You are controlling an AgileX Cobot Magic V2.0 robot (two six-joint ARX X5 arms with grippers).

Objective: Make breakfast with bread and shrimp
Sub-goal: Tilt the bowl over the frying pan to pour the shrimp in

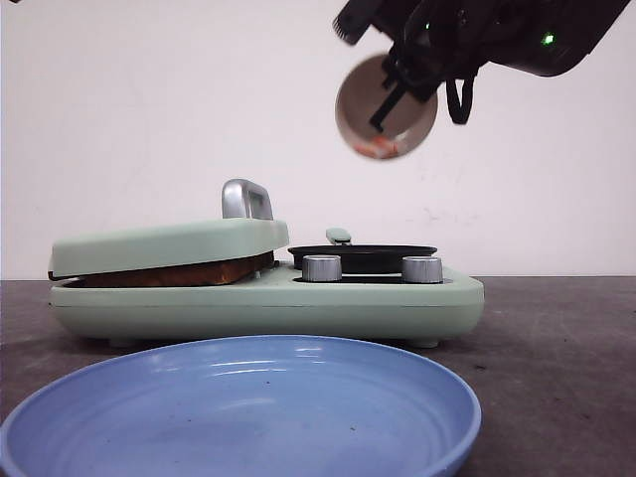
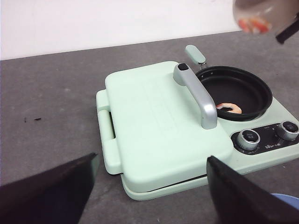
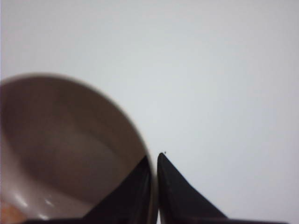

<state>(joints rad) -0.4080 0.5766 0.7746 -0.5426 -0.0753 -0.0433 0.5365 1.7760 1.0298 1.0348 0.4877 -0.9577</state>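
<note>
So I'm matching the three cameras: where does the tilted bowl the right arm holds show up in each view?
Front view: the bowl hangs at upper centre-right, above the black pan.
Left wrist view: top right corner, shrimp inside.
Right wrist view: lower left, rim pinched by the right gripper.
Shared landmark: the bowl's pale rim.

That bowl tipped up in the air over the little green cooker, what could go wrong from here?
The right gripper pinches only the bowl rim, so the bowl might slip and drop. The shrimp still at its lip could miss the black pan, where one piece already lies, and land on the knobs or the table.
</note>
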